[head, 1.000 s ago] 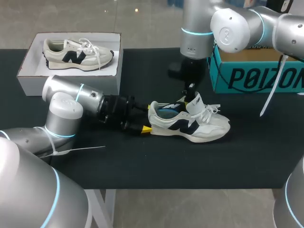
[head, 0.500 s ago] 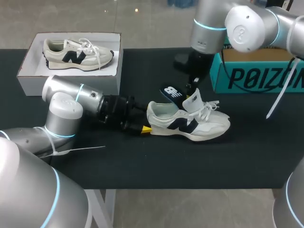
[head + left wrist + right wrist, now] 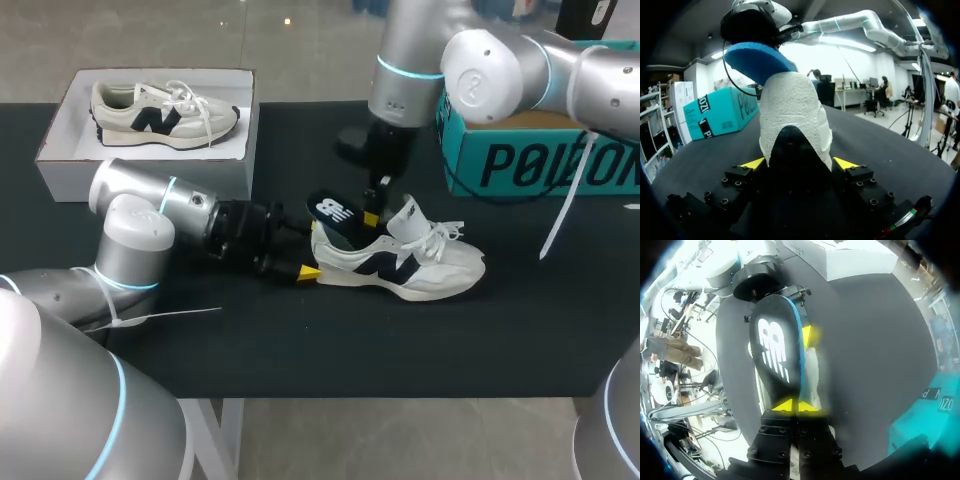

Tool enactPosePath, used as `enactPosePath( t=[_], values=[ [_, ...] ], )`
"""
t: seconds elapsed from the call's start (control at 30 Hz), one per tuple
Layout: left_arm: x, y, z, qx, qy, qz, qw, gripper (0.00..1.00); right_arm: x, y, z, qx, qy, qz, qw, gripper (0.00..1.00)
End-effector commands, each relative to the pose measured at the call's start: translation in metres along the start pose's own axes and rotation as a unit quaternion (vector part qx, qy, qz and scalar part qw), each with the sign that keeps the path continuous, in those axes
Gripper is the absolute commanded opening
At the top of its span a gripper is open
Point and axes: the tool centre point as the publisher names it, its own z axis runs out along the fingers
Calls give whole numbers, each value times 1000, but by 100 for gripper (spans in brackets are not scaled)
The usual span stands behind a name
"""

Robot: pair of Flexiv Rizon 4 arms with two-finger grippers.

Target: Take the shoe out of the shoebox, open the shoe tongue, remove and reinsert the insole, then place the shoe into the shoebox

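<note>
Robotics lab: left arm (image 3: 130, 240), right arm (image 3: 480, 60) over black table (image 3: 300, 340).

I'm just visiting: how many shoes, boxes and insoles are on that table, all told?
Shoes: 2 (boxed shoe, loose shoe)
Boxes: 2 (white box, teal box)
Insoles: 1 (insole)
Total: 5

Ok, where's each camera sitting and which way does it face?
Head view: above and behind the robot, looking down on the table; both arms show, left gripper clamping the shoe at the heel, right gripper holding the insole.
Left wrist view: on that wrist, facing the clamped heel; its yellow tips show.
Right wrist view: on that wrist, looking down the insole; its tips show.
Both wrist views share the insole and the other arm.
</note>
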Motion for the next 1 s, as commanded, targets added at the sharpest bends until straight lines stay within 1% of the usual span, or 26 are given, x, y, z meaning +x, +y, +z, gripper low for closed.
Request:
enactPosePath(
  t=[0.03,0.17,0.33,0.5,0.53,0.57,0.7,0.73,0.77,0.8,1.0],
  values=[
    [0,4,2,0,0,0,1000,0,-5,14,-15,-1,-1,-2,1000,0],
    [0,4,2,0,0,0,1000,0,-3,21,-38,-29,-10,-1,1000,0],
    [0,4,2,0,0,0,1000,0,-6,28,-86,-78,-33,3,996,0],
    [0,4,2,0,0,0,1000,0,-3,30,-145,-123,-68,9,990,0],
    [0,4,2,0,0,0,1000,0,-2,29,-154,-130,-74,11,989,0],
    [0,4,2,0,0,0,1000,0,-2,28,-169,-142,-82,14,986,0],
    [0,4,2,0,0,0,1000,0,0,18,-215,-179,-109,26,977,0],
    [0,4,2,0,0,0,1000,0,1,16,-225,-183,-112,26,976,0],
    [0,4,2,0,0,0,1000,0,1,15,-238,-181,-110,35,977,0],
    [0,4,2,0,0,0,1000,0,2,12,-248,-188,-111,51,974,0],
    [0,4,2,0,0,0,1000,0,2,12,-248,-188,-111,51,974,0]
  ],
)
